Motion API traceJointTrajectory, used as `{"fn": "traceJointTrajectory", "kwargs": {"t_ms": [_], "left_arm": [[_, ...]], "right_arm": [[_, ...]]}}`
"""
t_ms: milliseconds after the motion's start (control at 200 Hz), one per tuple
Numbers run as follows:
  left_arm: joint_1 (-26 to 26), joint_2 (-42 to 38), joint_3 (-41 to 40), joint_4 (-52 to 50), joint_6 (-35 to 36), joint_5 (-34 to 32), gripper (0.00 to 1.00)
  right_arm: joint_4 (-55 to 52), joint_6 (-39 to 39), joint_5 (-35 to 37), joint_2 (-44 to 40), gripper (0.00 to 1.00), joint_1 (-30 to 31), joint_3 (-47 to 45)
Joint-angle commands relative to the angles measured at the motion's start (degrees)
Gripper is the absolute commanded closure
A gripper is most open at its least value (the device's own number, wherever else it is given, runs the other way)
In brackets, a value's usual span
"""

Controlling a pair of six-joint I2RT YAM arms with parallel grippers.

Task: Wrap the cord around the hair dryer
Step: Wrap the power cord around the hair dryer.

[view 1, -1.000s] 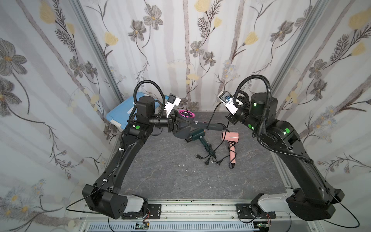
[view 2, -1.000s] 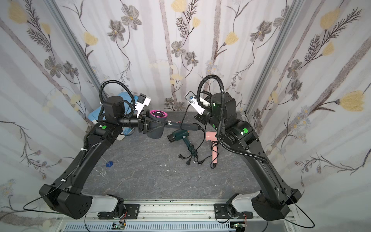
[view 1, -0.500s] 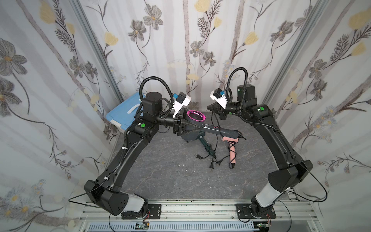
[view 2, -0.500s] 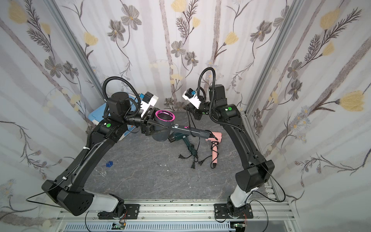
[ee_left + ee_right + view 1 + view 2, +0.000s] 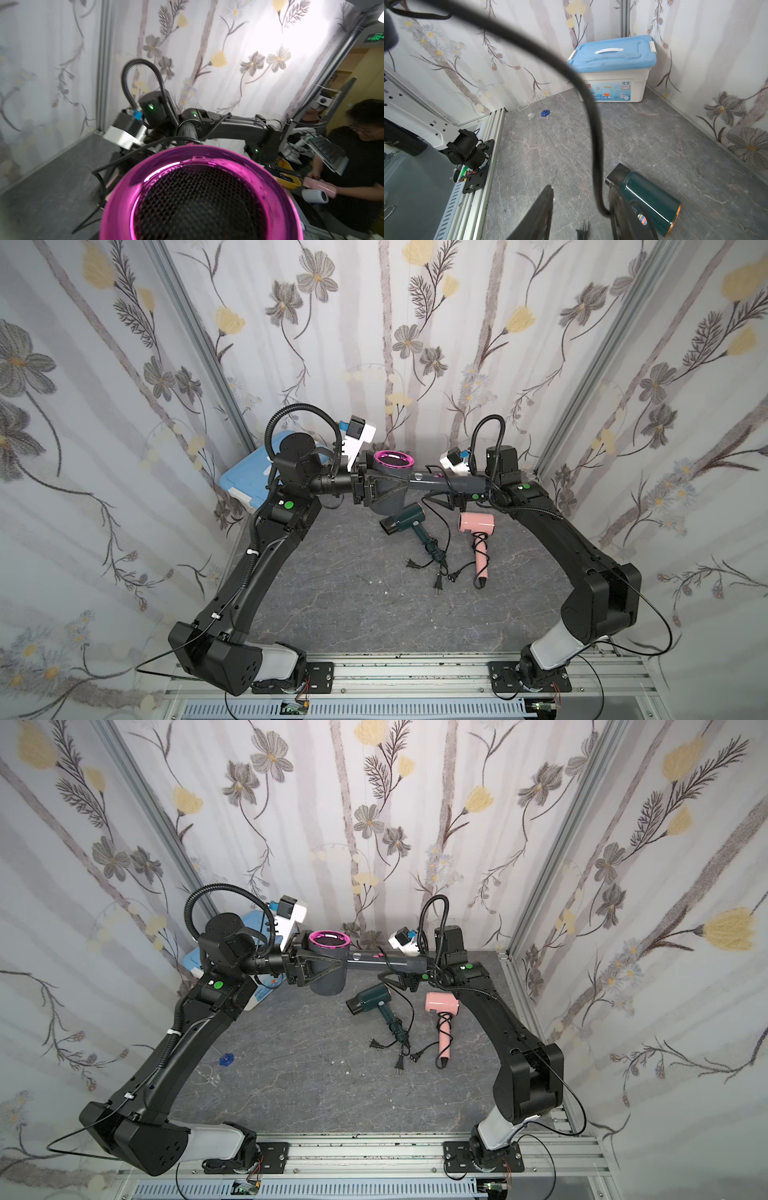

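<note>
Walls [image 5: 374,323] with flowers on them stand around a gray tabletop [image 5: 332,605]. There are three hair dryers, two arms and one box with a blue lid [image 5: 612,56].

The green hair dryer [image 5: 409,518] and the pink hair dryer [image 5: 478,524] lie on the tabletop. The gray hair dryer [image 5: 390,506] is up in the air over the back of the tabletop. Its round body stands up and down, with the pink ring [image 5: 199,158] facing up. Its long handle [image 5: 453,481] lies flat and points to the right arm.

Both arms come up from the front, bend in and meet at the back like an arch. The left gripper [image 5: 390,481] squeezes the gray hair dryer's round body. The right gripper [image 5: 581,191] sits under the end of the handle with its fingers apart. The black cord [image 5: 593,124] hangs down between them, and they do not pinch it.
</note>
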Motion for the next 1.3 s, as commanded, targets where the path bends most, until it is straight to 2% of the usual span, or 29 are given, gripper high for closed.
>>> {"fn": "traceJointTrajectory", "kwargs": {"t_ms": [0,240,340,435,575,669,714,779,859,904,1029,1154,1294], "left_arm": [[0.2,-0.8,0.1,10.5,-4.5,-5.3,1.00],[0.4,-0.8,1.0,13.3,-7.3,-6.1,1.00],[0.4,-1.0,1.5,13.6,-7.9,-6.4,1.00],[0.4,-1.0,2.3,13.8,-8.4,-6.6,1.00],[0.4,-0.9,3.2,13.8,-8.7,-6.7,1.00],[0.5,-0.8,3.3,13.8,-8.8,-7.4,1.00],[0.5,-0.8,3.3,13.7,-8.7,-7.9,1.00],[0.6,-0.8,3.1,13.8,-8.7,-8.6,1.00],[0.9,-0.8,2.8,13.9,-8.7,-10.0,1.00],[1.1,-0.9,2.6,13.8,-8.4,-11.1,1.00],[2.4,-0.8,1.4,14.6,-8.4,-15.6,1.00],[3.4,0.5,1.0,15.1,-8.1,-18.1,1.00],[3.5,2.4,4.4,3.9,2.0,-17.4,1.00]], "right_arm": [[8.9,2.4,-0.8,-1.4,0.52,-0.4,-4.6],[16.2,4.1,4.6,-0.5,0.45,-0.4,-10.8],[18.4,5.0,9.8,0.6,0.42,-0.2,-11.9],[22.1,5.4,14.7,1.0,0.42,-0.1,-14.3],[22.2,4.4,18.6,3.6,0.44,1.0,-14.3],[22.6,4.9,18.9,5.3,0.52,1.1,-14.4],[22.7,5.2,19.0,5.8,0.59,1.2,-14.6],[23.8,5.9,19.8,5.6,0.72,1.2,-16.0],[26.1,7.4,21.1,3.9,0.94,1.2,-18.9],[27.6,8.6,21.5,2.3,1.00,1.2,-20.7],[29.9,10.2,22.0,-2.7,1.00,2.2,-25.4],[24.5,7.5,27.9,-7.5,1.00,6.5,-26.5],[14.0,3.9,34.7,-14.1,1.00,10.9,-24.9]]}}
